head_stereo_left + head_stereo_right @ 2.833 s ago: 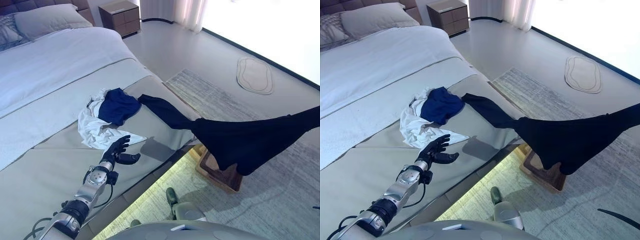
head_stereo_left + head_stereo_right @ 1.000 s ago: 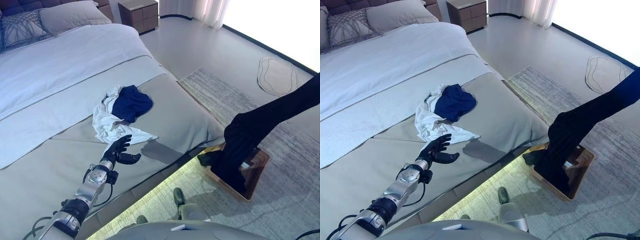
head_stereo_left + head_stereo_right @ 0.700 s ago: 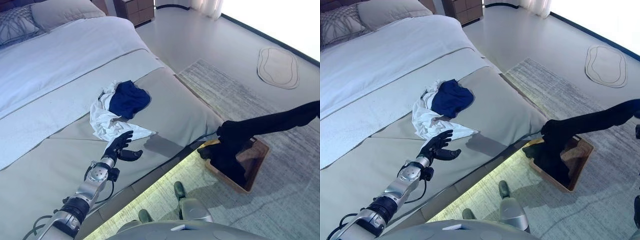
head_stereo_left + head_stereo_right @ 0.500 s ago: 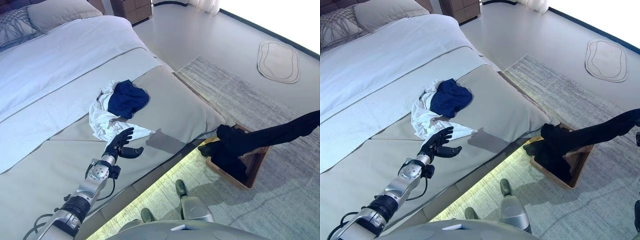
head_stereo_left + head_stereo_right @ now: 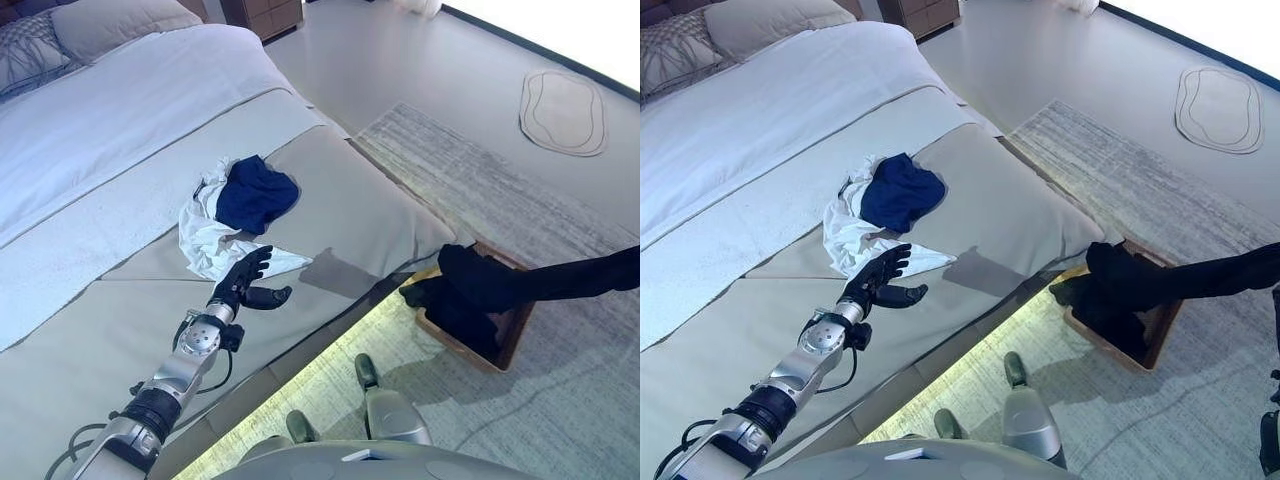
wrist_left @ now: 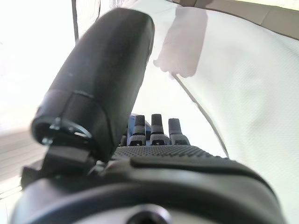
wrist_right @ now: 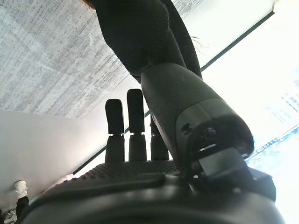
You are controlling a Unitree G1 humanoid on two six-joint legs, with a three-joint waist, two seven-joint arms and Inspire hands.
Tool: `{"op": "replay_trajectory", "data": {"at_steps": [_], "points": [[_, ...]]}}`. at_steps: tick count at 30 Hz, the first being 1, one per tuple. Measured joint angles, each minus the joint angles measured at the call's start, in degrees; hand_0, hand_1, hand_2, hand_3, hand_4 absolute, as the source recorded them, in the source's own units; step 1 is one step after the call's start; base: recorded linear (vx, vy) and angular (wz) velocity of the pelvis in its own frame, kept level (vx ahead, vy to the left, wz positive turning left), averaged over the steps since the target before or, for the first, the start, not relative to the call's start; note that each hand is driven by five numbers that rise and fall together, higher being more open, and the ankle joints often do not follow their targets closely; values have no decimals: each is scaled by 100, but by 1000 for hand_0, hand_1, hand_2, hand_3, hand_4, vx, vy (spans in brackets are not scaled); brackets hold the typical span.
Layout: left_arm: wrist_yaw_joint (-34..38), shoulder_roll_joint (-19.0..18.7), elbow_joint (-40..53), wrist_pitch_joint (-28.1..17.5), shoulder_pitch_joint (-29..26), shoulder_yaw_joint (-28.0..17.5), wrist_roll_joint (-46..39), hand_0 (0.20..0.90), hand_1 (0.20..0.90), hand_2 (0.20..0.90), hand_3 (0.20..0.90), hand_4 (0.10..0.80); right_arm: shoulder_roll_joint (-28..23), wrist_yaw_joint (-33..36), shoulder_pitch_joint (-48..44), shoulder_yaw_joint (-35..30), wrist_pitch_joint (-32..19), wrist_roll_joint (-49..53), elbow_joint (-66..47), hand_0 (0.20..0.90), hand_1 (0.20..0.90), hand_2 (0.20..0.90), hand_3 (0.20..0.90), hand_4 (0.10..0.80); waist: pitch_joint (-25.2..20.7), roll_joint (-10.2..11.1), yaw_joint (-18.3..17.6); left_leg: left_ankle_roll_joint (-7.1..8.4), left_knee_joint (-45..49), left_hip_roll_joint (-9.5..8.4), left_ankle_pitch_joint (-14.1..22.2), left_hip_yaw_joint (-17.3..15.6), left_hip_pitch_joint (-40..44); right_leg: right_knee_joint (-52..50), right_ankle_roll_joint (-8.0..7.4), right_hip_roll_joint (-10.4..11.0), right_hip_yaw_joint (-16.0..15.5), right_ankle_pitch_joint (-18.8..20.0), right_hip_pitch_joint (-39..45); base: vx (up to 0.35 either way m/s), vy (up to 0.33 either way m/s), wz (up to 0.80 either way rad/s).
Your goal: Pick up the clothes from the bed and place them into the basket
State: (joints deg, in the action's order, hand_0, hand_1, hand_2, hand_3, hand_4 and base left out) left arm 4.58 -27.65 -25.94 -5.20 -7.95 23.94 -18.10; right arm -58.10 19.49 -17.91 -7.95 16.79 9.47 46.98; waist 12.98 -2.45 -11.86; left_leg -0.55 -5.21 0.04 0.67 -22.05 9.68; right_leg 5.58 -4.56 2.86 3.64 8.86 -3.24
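Observation:
A white garment with a navy one on top (image 5: 240, 205) lies crumpled on the bed's grey cover (image 5: 350, 225). My left hand (image 5: 245, 285) is held open above the cover just in front of that pile, holding nothing. A long dark garment (image 5: 490, 285) stretches taut from the right edge of the eye views down into the wooden basket (image 5: 508, 338) on the floor beside the bed, its bunched end inside. The right wrist view shows my right hand (image 7: 140, 186) with the dark garment (image 7: 135, 32) pinched under its thumb. That hand is outside the eye views.
The basket stands on a grey rug (image 5: 470, 180) close to the bed's edge. A small oval mat (image 5: 562, 112) lies farther out on the floor. A white duvet (image 5: 120, 110) and pillows (image 5: 110, 20) fill the bed's far part; a nightstand (image 5: 265, 12) stands beyond.
The dark garment has been pulled off the bed and its hanging end has sunk into the basket as the right arm came down. The left hand stayed put; the camera shifted.

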Motion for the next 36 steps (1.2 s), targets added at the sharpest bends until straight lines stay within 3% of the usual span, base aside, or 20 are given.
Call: {"op": "replay_trajectory", "data": {"at_steps": [4,5,7,8,9,11,12,13,14,15,18,20,22,27,36], "points": [[-71,-1,0,2,0,5,-2,900,900,900,900,800,122,-49,-12,7,-115,-199,-581,300,300,300,200,100,59,-84,-71,3,9,6,-2,-176,-29,1,-4,-12,60,-3,-107,-52,-84,-22],[-36,6,3,0,16,-3,-8,900,900,900,900,800,199,-62,-136,166,-119,-352,-586,300,300,300,200,100,71,-105,-58,23,10,60,3,-391,-8,1,-85,52,-286,-201,-162,-52,-113,-61],[36,13,6,6,14,-7,-27,900,900,900,900,800,383,-165,-378,518,-157,-557,-591,300,300,300,200,100,91,-164,212,99,13,212,54,-835,67,-119,-59,55,-1046,-198,-286,-11,-90,-104],[52,27,5,7,9,-1,-49,900,900,900,900,800,430,-259,-499,705,-201,-633,-566,300,300,300,200,100,94,-129,253,120,22,173,69,-894,118,-160,65,62,-984,-100,-327,22,-91,-68],[52,101,4,7,3,-5,-56,900,900,900,900,800,435,-297,-553,740,-264,-641,-561,300,300,300,200,100,104,-158,218,127,57,164,68,-857,143,-129,208,25,-924,18,-315,26,-78,-39],[25,194,-14,10,-39,-6,-241,900,900,900,900,800,558,-320,-590,826,-322,-659,-537,300,300,300,200,100,196,-96,292,210,804,241,128,-573,-38,-33,245,49,-712,-17,-175,26,11,-43],[5,287,-32,10,-41,-3,-333,900,900,900,900,800,639,-320,-582,860,-323,-667,-540,300,300,300,200,100,219,-61,357,256,1262,279,332,-165,-233,-36,320,105,-514,36,-109,13,71,-63],[3,339,-27,4,-41,-3,-401,900,900,900,900,800,726,-266,-590,903,-329,-673,-589,300,300,300,200,100,231,-41,413,319,1170,181,419,377,-262,-36,351,113,-398,19,-101,-31,113,-68],[1,356,-22,2,-76,-3,-449,900,900,900,900,800,835,-238,-597,1033,-336,-670,-651,300,300,300,200,100,238,-65,413,335,926,161,419,709,-332,-35,355,70,-256,-20,-116,-31,95,-59],[10,356,-22,0,-116,-9,-450,900,900,900,900,800,882,-237,-596,1126,-335,-670,-688,300,300,300,200,100,245,-74,410,337,878,191,418,779,-390,-35,354,36,-213,-20,-133,-36,127,-60],[34,506,1,-20,-456,-9,-448,900,900,900,900,800,1033,-237,-592,1155,-300,-672,-782,300,300,300,200,100,444,-222,286,242,392,290,246,804,-644,-31,326,-79,-122,-47,-129,-6,122,-39],[38,587,21,-49,-555,-9,-448,900,900,900,900,800,1033,-237,-597,1154,-295,-679,-781,300,300,300,200,100,538,-390,202,207,147,324,-76,816,-606,-30,315,-193,-84,-55,-127,0,70,-33],[63,598,55,-72,-589,-9,-448,900,900,900,900,800,1033,-239,-596,1152,-271,-678,-743,300,300,300,200,100,585,-455,56,214,-13,279,-280,795,-581,-30,302,-155,-75,-59,-171,7,17,-16],[196,579,55,-74,-534,-70,-453,900,900,900,900,800,1116,-257,-592,1179,-265,-662,-481,300,300,300,200,100,614,-511,54,220,11,168,-293,713,-544,-31,247,-43,-74,-43,-149,13,-2,-3],[246,564,55,-104,-515,-137,-575,900,900,900,900,800,1201,-469,-924,1349,-394,-670,-311,300,300,300,200,100,676,-694,366,220,13,190,-295,758,-543,-32,213,-52,-136,-55,-128,3,6,2]]}}
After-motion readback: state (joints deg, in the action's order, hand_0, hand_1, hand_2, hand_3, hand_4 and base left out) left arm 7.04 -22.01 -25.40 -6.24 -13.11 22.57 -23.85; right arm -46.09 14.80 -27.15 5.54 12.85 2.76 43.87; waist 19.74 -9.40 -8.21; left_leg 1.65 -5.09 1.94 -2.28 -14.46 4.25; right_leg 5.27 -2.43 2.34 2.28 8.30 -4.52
